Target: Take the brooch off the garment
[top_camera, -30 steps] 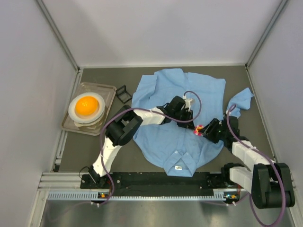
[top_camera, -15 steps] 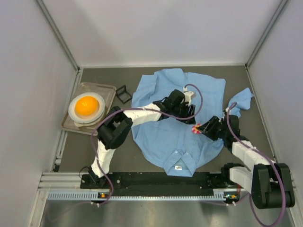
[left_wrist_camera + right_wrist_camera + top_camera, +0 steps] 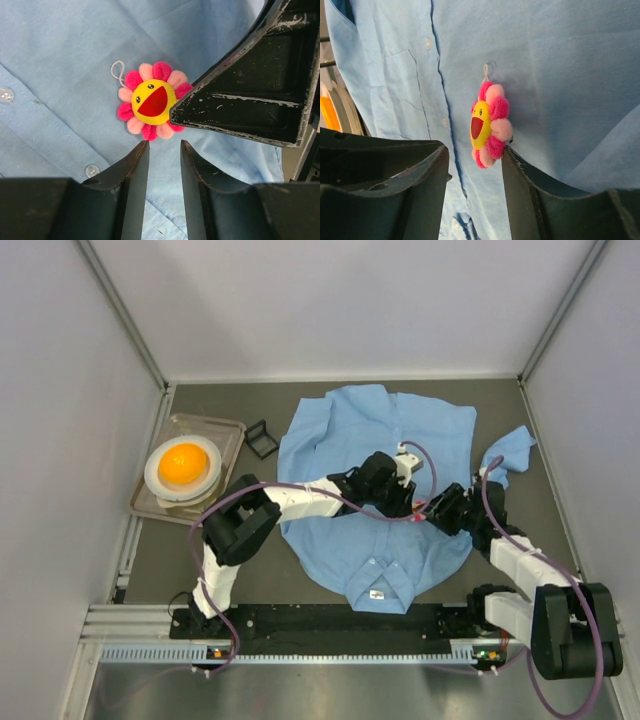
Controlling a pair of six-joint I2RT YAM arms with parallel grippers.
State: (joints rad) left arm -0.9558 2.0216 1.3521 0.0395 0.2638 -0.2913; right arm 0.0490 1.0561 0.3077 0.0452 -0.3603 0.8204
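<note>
Two robot arms bolted at the near edge of the counter (image 3: 160, 550) reach to a flower brooch (image 3: 152, 101) on the front of a light blue shirt (image 3: 340, 440). The shirt lies spread over the middle of the counter, with its collar toward the near edge, its hem toward the far edge and one sleeve bunched toward the right edge.

The brooch has pink petals round a yellow smiling face. It sits on the chest of the shirt beside the row of buttons, to the right of that row in the overhead view, with a small white thread loop at its rim.

The right fingers (image 3: 520, 175) stand apart. The tip of one touches the petals while the other is clear of them, so the flower is not clamped. The left fingers (image 3: 136, 170), reaching in from the opposite side, are slightly apart, with only cloth showing in the narrow gap and their tips just short of the brooch. From above, the two sets of fingers nearly meet, and the brooch shows only as a pink speck between them.

Farther off, near the left edge, a clear tray (image 3: 225, 435) holds a white bowl (image 3: 150, 472) with an orange ball (image 3: 183, 464) in it. A small black frame (image 3: 262, 438) lies between the tray and the shirt.
</note>
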